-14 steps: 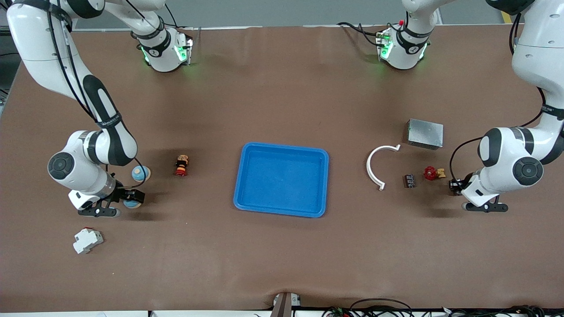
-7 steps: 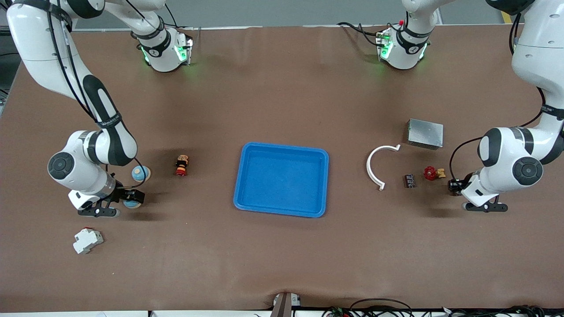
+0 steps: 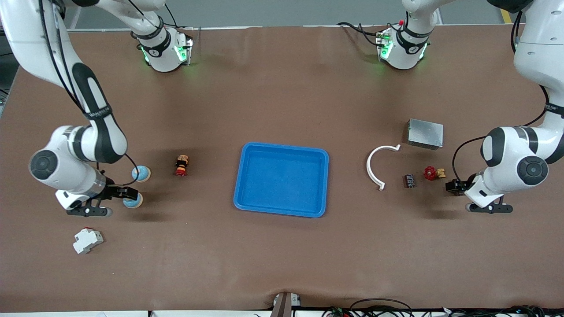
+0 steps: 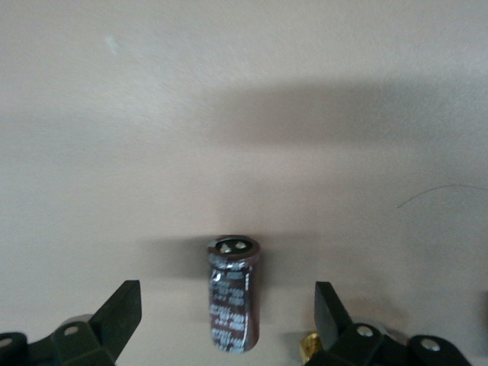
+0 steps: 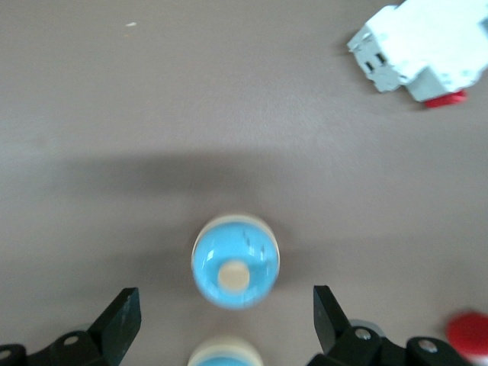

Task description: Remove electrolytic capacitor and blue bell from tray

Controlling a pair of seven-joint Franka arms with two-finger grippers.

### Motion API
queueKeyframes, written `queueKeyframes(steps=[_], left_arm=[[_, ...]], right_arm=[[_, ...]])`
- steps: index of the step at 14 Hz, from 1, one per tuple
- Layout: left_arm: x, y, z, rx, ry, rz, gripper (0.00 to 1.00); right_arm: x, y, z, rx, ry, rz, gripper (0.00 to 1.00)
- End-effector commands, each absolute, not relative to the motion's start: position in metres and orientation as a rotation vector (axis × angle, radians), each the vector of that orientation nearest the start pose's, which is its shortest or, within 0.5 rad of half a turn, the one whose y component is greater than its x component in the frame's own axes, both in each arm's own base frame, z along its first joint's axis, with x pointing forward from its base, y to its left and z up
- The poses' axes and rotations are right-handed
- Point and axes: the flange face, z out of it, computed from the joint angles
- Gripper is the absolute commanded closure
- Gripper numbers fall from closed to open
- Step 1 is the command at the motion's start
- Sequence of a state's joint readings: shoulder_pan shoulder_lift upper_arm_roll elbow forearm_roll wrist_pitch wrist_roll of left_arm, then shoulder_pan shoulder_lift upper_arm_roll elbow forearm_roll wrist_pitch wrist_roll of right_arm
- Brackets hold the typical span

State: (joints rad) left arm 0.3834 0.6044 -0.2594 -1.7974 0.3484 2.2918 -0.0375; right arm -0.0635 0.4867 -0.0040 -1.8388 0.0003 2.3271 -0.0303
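Right gripper: The right gripper [image 3: 118,192] hangs low at the right arm's end of the table, fingers [image 5: 122,316] spread wide and holding nothing, one blue bell [image 5: 235,261] framed in the gap between them.
Bells: Two blue bells with cream knobs stand near each other; the one by the gripper [image 3: 132,201] is nearer the front camera, the second bell [image 3: 141,173] farther from it.
Left gripper: The left gripper [image 3: 454,186] sits low at the left arm's end, jaws wide apart and empty, the capacitor [image 4: 232,292] lying on its side in line with the open gap.
Capacitor: The dark capacitor [image 3: 410,180] rests on the brown table [image 3: 282,264] under the open left gripper.
Tray: A blue tray [image 3: 282,210] sits mid-table with nothing in it.
Also on the table: A grey metal box [image 3: 424,134], a white circuit breaker [image 3: 87,240], and a red-and-yellow push button [image 3: 181,165].
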Motion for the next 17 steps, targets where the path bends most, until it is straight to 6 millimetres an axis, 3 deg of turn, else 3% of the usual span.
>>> queueKeyframes(steps=[1,5,8,11,13,15,17], left_arm=[[0.635,0.104,0.257,-3.013,0.056,0.129,0.00],[0.626,0.104,0.318,-3.015,-0.020,0.174,0.00],[0.617,0.092,0.360,-3.022,-0.027,0.189,0.00],[0.602,0.086,0.403,-3.028,-0.018,0.225,0.00],[0.590,0.076,0.441,-3.070,-0.001,0.207,0.00],[0.582,0.070,0.473,-3.087,-0.008,0.184,0.00],[0.578,0.054,0.501,-3.100,0.010,0.219,0.00]], right_arm=[[0.624,-0.041,0.330,-3.125,0.044,0.049,0.00],[0.601,-0.039,0.413,-3.131,0.027,0.047,0.00],[0.581,-0.034,0.480,-3.144,0.018,0.003,0.00],[0.576,-0.034,0.545,-3.146,0.025,0.039,0.00],[0.575,-0.035,0.593,-3.150,0.026,0.015,0.00],[0.571,-0.034,0.624,-3.147,0.039,-0.004,0.00],[0.566,-0.032,0.636,-3.134,0.086,0.007,0.00]])
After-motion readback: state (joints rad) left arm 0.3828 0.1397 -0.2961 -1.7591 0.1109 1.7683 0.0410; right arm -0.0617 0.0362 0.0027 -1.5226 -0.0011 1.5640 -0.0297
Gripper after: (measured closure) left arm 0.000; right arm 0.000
